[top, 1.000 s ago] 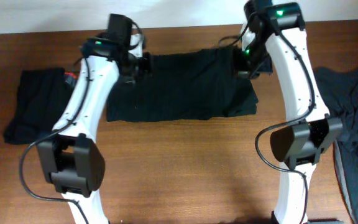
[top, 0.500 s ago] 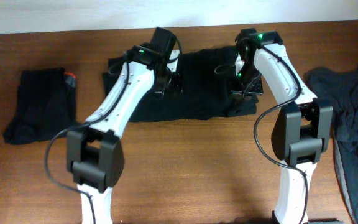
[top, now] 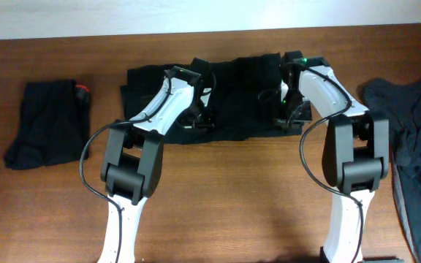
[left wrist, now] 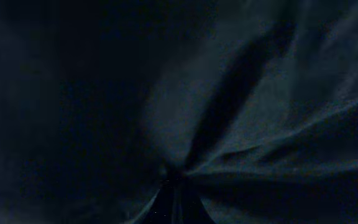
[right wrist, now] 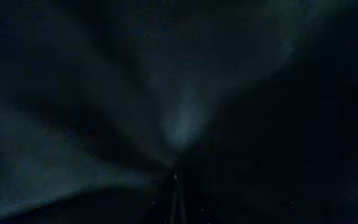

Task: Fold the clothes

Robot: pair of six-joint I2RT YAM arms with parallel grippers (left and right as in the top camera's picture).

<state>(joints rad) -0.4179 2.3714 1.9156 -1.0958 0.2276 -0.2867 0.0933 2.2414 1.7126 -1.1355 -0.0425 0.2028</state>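
The black garment (top: 232, 88) lies spread across the far middle of the table (top: 218, 204), and both arms reach onto it. The left claw (top: 197, 118) is pinched tight on a bunch of its cloth near the front edge, left of centre. In the left wrist view, creases run together to one point at the closed tips. The right claw (top: 285, 117) is likewise closed on the cloth, towards the garment's right end, and its wrist view shows the same fan of folds. Gripping two points along one side looks meant to carry that edge over evenly, so the fold comes out straight. A folded garment (top: 46, 131) with a red tag (top: 83, 90) lies well apart on the left, seemingly finished. A loose heap of dark clothes (top: 415, 146) waits at the right edge.
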